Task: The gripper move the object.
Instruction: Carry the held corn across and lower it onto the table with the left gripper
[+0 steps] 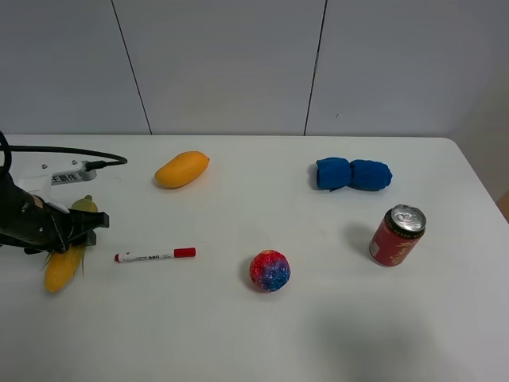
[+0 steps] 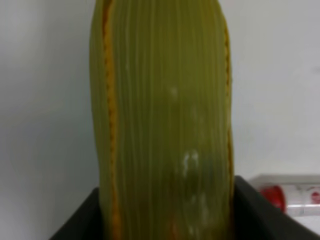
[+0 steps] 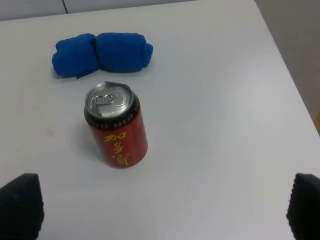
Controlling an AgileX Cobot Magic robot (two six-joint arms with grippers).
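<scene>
- Slip risk: left gripper [image 1: 86, 228], black-jawed end of a dark grey arm, grips the elongated toy corn cob [image 1: 64, 267] (yellow at one end, ribbed green husk at the other) nearer the husk end than mid-length. Likely to pivot and droop at the yellow end once raised.
- Collision risk: white marker [image 1: 155, 255] with a red cap sits just beside, toward the middle of the white desk [image 1: 238, 334]. Easily knocked by a low sweep that way.
- Edge risk: little room toward the left edge, so a loose hold could send the cob off.
- Position: close to the left edge, roughly midway along it, yellow end aimed at the near left corner.
- Jaws: pinching the cob, black fingers against both flanks in the left wrist view. Cannot tell how firmly, nor whether lifted clear.
- Right gripper [image 3: 165, 215]: fingertips spread wide, holding nothing, near the right edge by the red drink can [image 3: 117, 132].
</scene>
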